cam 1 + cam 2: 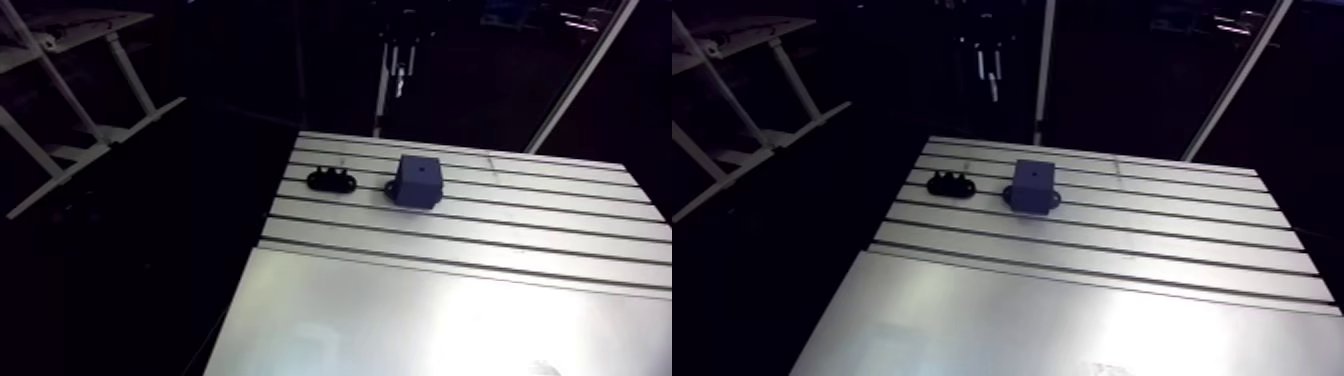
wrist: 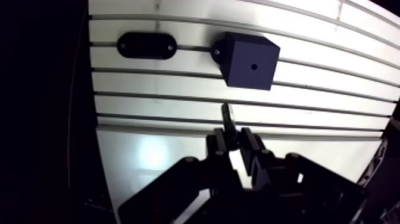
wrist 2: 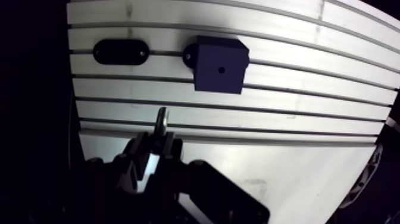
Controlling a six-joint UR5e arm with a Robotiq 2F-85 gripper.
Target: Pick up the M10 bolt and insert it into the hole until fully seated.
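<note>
Fingers (image 3: 140, 152) clamp bolt (image 3: 161, 121); block (image 3: 209, 78) with hole (image 3: 221, 70) ahead, oval plate (image 3: 119, 52) beside block.

The silver slotted aluminium surface (image 2: 178, 113) is striped with thin dark parallel grooves. The navy-blue cube-shaped block (image 2: 250, 59) carries one small black dot. At its nine o'clock sits a plain black oval holder (image 2: 146, 45). The black end effector (image 2: 233, 140) grips a dark grey slim metal bolt (image 2: 227, 116).
</note>
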